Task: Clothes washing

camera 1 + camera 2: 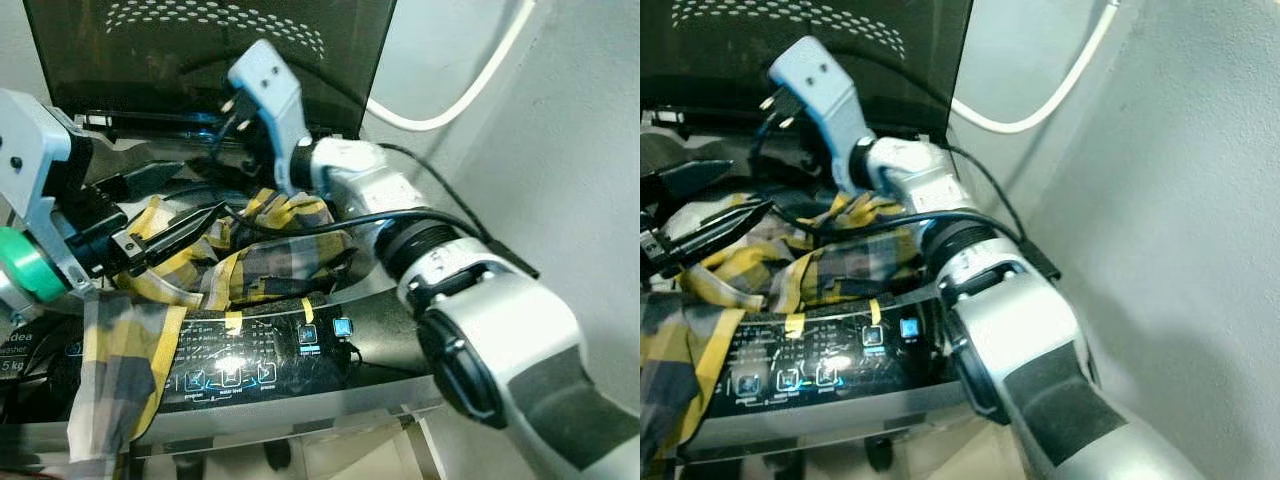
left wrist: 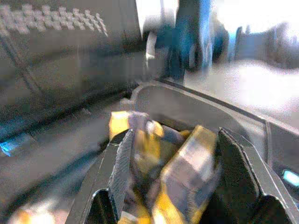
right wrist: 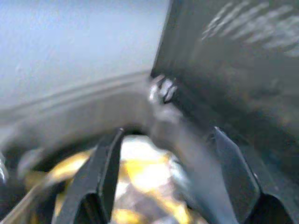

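**Plaid cloth half in the washer, both claws over the tub**

A top-loading washer (image 1: 330,345) stands against a pale wall (image 1: 560,150), its dark lid (image 1: 200,60) raised behind both claws. On its front edge "5 kg" can be read, with part of a brand name ending "idea" above it; the lit panel (image 1: 250,365) carries small icons and captions too fine to read.

A yellow-and-grey plaid cloth (image 1: 270,250) is heaped in the tub mouth, below both claws, and one end (image 1: 115,380) hangs over the front edge across the panel, beneath the left claw.

A white hose (image 1: 460,95) curves along the wall behind the right arm (image 1: 480,330).

The left claw (image 1: 175,205) is wide open just above the heap; cloth lies between its fingers (image 2: 121,172).

The right claw (image 3: 163,179) reaches into the tub near the lid, its fingers spread wide, cloth below them.
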### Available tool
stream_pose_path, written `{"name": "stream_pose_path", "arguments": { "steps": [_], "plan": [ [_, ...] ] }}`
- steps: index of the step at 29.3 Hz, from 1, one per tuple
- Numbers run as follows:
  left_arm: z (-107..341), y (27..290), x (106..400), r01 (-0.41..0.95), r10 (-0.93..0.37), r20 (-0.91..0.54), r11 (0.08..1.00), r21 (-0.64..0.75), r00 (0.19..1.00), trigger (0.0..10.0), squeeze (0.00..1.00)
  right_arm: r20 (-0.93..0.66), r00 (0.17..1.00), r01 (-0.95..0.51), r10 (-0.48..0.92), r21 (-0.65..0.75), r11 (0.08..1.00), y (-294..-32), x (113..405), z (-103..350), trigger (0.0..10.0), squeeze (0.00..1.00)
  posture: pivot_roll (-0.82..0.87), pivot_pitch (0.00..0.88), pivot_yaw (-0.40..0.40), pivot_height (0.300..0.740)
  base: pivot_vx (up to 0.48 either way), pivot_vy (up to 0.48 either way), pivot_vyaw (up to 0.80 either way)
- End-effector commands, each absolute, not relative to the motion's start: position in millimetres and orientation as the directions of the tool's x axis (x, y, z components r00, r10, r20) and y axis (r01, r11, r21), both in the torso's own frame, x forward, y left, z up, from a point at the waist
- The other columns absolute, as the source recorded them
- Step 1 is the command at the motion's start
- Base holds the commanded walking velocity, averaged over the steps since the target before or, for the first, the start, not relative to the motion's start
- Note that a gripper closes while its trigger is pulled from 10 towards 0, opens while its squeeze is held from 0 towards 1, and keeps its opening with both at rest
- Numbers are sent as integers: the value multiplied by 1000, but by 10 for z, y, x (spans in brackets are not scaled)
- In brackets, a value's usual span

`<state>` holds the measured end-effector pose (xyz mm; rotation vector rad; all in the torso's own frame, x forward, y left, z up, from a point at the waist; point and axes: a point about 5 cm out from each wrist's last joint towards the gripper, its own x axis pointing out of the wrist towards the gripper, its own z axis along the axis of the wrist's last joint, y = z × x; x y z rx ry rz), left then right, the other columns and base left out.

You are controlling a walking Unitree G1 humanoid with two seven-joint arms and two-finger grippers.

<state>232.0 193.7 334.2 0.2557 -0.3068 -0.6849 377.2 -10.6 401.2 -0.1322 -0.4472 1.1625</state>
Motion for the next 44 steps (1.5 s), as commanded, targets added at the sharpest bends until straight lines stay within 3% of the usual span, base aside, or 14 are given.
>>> {"name": "stream_pose_path", "arguments": {
  "steps": [1,3,5,7,11,22,23,25,26,28,33,42,43,44],
  "plan": [
    [3276,1790,2233,672,-738,135,663,330,662,10000,0,322,273,-892,907,-268,363,-287,3790,3977,10000,0,80,115,-107,740,0,0,0],
    [3206,1772,2191,729,-779,48,604,322,625,10000,0,340,306,-885,889,-242,398,-528,3849,3807,10000,0,75,108,-83,740,0,0,0],
    [3183,1835,2235,712,-755,-1,618,334,656,10000,0,371,460,-813,807,-190,550,-764,3934,3632,10000,0,76,106,-59,740,0,0,0],
    [3182,1852,2249,704,-746,-7,625,338,666,10000,0,377,496,-791,782,-176,586,-815,3951,3596,10000,0,76,106,-59,740,0,0,0],
    [3201,1890,2510,581,-631,41,736,347,775,10000,0,404,724,-581,559,-79,810,-1232,4031,3274,10000,0,74,91,-27,740,0,0,0],
    [3318,1739,2597,546,-590,148,798,255,793,10000,0,455,728,-571,513,-11,821,-1304,3836,3058,10000,0,69,89,16,740,0,0,0],
    [3328,1705,2545,605,-636,126,767,215,762,10000,392,446,731,-576,517,-6,818,-1297,3789,3024,10000,0,71,92,15,740,0,0,0],
    [3328,1705,2545,605,-636,126,767,215,762,10000,392,446,731,-576,517,-6,818,-1297,3789,3024,10000,0,71,92,15,740,0,0,0],
    [3329,1735,2526,617,-632,66,771,158,772,10000,1000,428,733,-582,529,-8,813,-1291,3760,2987,10000,0,82,95,9,740,0,0,0],
    [3329,1735,2526,617,-632,66,771,158,772,10000,1000,428,733,-582,529,-8,813,-1291,3760,2987,10000,0,82,95,9,740,0,0,0],
    [3047,2111,2547,395,-359,-246,912,114,900,10000,1000,356,721,-629,594,-24,777,-1237,3772,2951,10000,0,95,111,3,740,0,0,0],
    [2950,2345,2452,305,-244,-379,946,110,892,10000,1000,316,711,-664,628,10,747,-1180,3724,2943,10000,0,102,117,0,740,0,0,0],
    [2945,2381,2435,298,-232,-401,948,111,886,10000,890,311,709,-670,633,19,742,-1172,3713,2940,10000,0,105,116,-1,740,0,0,0],
    [2945,2381,2435,298,-232,-401,948,111,886,10000,890,311,709,-670,633,19,742,-1172,3713,2940,10000,0,105,116,-1,740,0,0,0]
  ]
}}
